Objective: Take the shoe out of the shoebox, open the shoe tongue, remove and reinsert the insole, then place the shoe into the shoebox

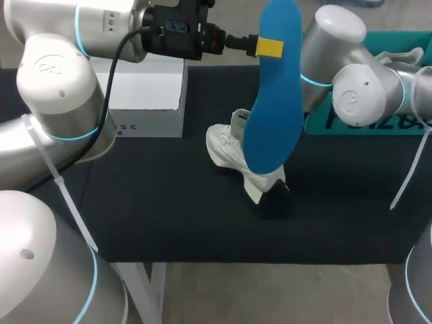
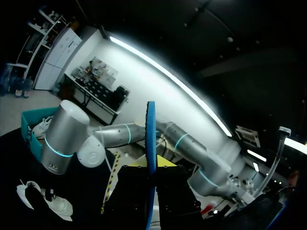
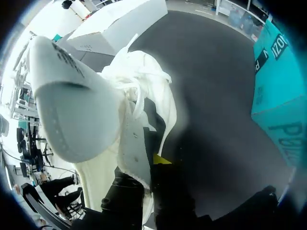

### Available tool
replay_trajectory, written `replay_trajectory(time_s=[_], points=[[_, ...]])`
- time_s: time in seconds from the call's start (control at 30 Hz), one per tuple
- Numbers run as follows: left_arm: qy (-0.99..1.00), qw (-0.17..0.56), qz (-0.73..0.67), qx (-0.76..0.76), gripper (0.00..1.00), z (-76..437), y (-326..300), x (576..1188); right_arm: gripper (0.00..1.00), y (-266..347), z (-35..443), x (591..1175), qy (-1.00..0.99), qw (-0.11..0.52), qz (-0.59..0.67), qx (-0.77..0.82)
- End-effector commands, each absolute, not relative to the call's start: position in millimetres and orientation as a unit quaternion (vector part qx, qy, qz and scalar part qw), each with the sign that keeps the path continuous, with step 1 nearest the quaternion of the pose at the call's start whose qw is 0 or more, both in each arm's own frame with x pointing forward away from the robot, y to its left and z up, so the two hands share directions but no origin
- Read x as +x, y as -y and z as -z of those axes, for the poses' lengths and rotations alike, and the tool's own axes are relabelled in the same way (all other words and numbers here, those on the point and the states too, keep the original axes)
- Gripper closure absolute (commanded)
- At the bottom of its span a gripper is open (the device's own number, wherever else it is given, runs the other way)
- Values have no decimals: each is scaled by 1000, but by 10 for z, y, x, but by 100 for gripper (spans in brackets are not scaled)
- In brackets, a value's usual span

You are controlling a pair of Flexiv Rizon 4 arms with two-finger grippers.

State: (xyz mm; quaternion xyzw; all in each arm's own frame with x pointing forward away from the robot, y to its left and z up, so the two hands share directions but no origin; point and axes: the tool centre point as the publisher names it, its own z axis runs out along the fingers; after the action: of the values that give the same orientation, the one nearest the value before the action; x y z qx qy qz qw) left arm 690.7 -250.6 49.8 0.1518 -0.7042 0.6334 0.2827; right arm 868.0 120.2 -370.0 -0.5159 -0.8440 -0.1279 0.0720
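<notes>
My left gripper (image 1: pixel 268 47) is raised high above the table and shut on a blue insole (image 1: pixel 273 101), which hangs lengthwise over the shoe. In the left wrist view the insole (image 2: pixel 151 139) shows edge-on between the fingers. The white shoe (image 1: pixel 229 145) stands tilted on the black table near the middle. My right gripper (image 3: pixel 153 163) is shut on the shoe's upper fabric (image 3: pixel 134 143), with one yellow tip showing beside it. In the head view the insole mostly hides the right gripper (image 1: pixel 273 192). The white shoebox (image 1: pixel 145 94) stands behind and left of the shoe.
A teal box (image 1: pixel 378 121) stands at the back right, close behind my right arm; in the left wrist view another shoe lies in the teal box (image 2: pixel 31 127). The black table (image 1: pixel 169 209) ends at its front edge below the shoe.
</notes>
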Motion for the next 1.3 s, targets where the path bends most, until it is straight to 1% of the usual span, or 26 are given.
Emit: replay_trajectory(time_s=[0.03, 0.37, 0.7, 0.73, 0.97, 1.03, 1.07, 1.2, 1.3], points=[[704, 283, -633, 152, 100, -501, 2514, 6908, 100, -1211, 3748, 8740, 808, 23, 96, -581], [704, 283, -633, 152, 100, -501, 2514, 6908, 100, -998, 3779, 8822, 808, -10, 90, -583], [704, 283, -633, 152, 100, -501, 2514, 6908, 100, -1003, 3538, 8919, 797, -85, 99, -589], [704, 283, -633, 152, 100, -501, 2514, 6908, 100, -1005, 3545, 8925, 796, -94, 104, -589], [704, 283, -633, 152, 100, -501, 2514, 6908, 100, -1078, 3711, 9011, 777, -105, 131, -607], [704, 283, -633, 152, 100, -501, 2514, 6908, 100, -1118, 3765, 9020, 767, -119, 145, -613], [704, 283, -633, 152, 100, -501, 2514, 6908, 100, -1134, 3791, 9016, 754, -112, 146, -630], [704, 283, -633, 152, 100, -501, 2514, 6908, 100, -1180, 3808, 8995, 732, -135, 161, -648], [704, 283, -633, 152, 100, -501, 2514, 6908, 100, -1175, 3845, 8976, 725, -133, 169, -654]])
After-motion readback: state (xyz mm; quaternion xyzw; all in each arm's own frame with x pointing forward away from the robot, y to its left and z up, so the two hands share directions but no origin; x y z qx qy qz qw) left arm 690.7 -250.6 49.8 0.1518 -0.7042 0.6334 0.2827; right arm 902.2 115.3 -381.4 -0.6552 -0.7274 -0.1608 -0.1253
